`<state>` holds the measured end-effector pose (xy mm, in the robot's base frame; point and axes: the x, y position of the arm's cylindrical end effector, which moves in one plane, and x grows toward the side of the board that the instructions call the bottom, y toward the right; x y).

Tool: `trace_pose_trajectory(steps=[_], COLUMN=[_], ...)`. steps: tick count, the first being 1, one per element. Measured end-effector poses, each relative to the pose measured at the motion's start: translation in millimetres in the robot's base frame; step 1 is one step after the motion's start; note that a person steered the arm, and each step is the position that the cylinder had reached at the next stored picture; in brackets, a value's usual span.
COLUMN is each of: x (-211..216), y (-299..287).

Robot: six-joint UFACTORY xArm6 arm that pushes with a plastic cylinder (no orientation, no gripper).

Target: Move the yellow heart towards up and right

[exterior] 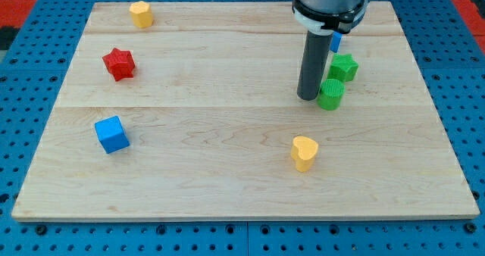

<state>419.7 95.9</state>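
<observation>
The yellow heart (304, 152) lies on the wooden board (227, 135) at the lower right of centre. My tip (308, 98) stands on the board above the heart, well apart from it. The tip is just left of a green cylinder (330, 94), close to or touching it. A green star (343, 67) sits just above and right of that cylinder.
A blue block (335, 42) shows partly behind the arm near the view's top. A red star (119, 64) and a blue cube (112, 134) lie at the left. A yellow block (140, 14) sits at the top left. The board rests on a blue pegboard.
</observation>
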Motion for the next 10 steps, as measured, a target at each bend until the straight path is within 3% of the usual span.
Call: trace_pose_trajectory(steps=[3, 4, 6, 7, 8, 9, 10], x=[1.5, 23.8, 104.0, 141.8, 153.2, 153.1, 129.4], y=[35.9, 15.1, 62.1, 44.2, 19.3, -34.4, -32.0])
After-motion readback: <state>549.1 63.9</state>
